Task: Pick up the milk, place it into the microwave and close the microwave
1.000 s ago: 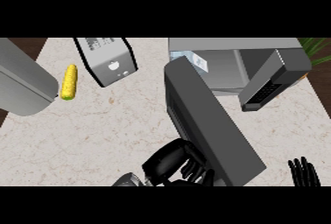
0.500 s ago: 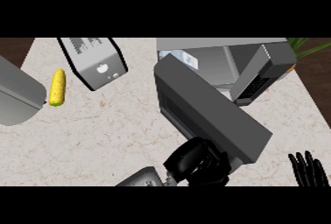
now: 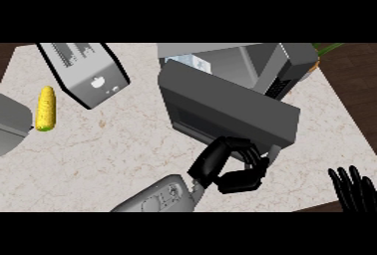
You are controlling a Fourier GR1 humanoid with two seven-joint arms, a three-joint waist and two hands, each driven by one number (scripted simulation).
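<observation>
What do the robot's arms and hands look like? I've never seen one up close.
Only one forearm shows: a smooth, rounded grey forearm shell with small round fittings near the wrist. It ends in the glossy black left hand, built of thick, blocky finger segments. The black right hand shows only slim, rounded dark fingers at the lower right edge. No cables or markings are visible.

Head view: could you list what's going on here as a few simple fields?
Milk: carton inside the microwave
Microwave door: partly open
Left robot hand: against the door's lower edge, fingers curled
Right robot hand: resting at lower right edge, fingers up
Corn cob: on the counter, far left
Toaster: upper left
</observation>
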